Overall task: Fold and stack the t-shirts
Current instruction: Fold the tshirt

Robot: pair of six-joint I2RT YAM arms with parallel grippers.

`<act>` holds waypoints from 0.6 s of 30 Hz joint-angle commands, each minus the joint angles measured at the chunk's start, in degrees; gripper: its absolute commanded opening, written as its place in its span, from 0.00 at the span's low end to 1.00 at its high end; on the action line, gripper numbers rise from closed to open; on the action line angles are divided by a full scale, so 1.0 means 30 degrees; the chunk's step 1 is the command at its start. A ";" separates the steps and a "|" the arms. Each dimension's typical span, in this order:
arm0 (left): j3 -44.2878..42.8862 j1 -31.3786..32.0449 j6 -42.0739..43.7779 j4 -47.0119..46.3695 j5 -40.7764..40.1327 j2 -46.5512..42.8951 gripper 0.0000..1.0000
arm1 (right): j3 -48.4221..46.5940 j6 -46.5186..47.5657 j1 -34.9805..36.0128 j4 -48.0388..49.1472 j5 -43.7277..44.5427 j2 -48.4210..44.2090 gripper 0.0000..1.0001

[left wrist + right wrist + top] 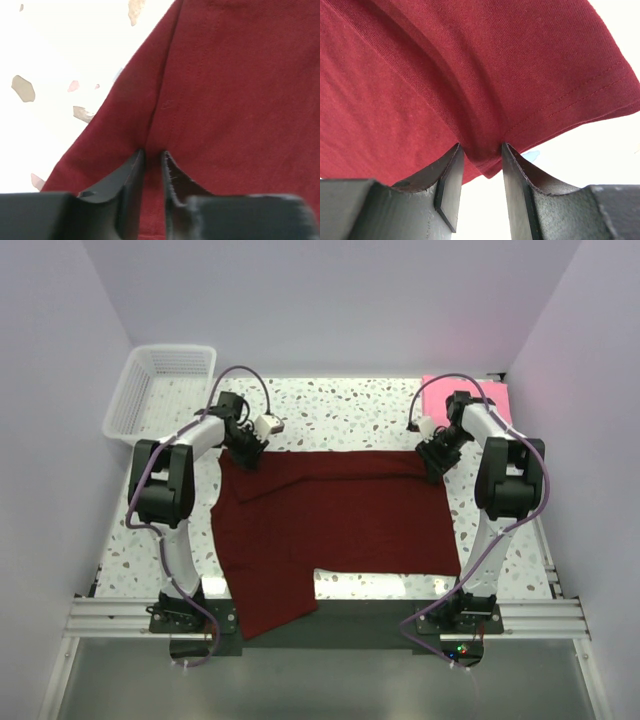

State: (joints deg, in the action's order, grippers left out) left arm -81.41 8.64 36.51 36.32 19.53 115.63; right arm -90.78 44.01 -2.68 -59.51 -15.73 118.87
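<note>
A dark red t-shirt (340, 520) lies spread on the speckled table, with one sleeve hanging over the near edge at the left. My left gripper (245, 452) is at the shirt's far left corner. In the left wrist view, the gripper (153, 157) has its jaws nearly together, pinching a fold of the red fabric (225, 90). My right gripper (435, 462) is at the far right corner. In the right wrist view, the gripper (481, 150) has its jaws part open around a bunched hem corner of the shirt (445, 65).
A white plastic basket (160, 390) stands at the back left. A pink folded cloth (440, 395) lies at the back right behind the right arm. The table's near edge and the metal rail (330, 618) run below the shirt.
</note>
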 commanded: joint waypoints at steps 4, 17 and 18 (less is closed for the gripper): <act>0.0562 0.0195 0.0544 -0.0181 0.0346 -0.1217 0.15 | -0.0354 0.0067 -0.0016 -0.0555 0.0203 -0.0688 0.40; 0.1237 0.0488 0.0544 -0.0093 0.0375 -0.2539 0.20 | -0.0588 0.0008 -0.0016 -0.0672 0.0144 -0.0541 0.40; 0.1208 0.0488 0.0544 0.0023 0.0433 -0.2510 0.15 | -0.0589 0.0008 -0.0016 -0.0673 0.0144 -0.0541 0.40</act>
State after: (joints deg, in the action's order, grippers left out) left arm -77.89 9.78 37.19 36.18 19.70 110.24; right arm -90.78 43.99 -2.68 -60.14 -15.70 118.87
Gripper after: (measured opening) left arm 0.188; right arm 0.401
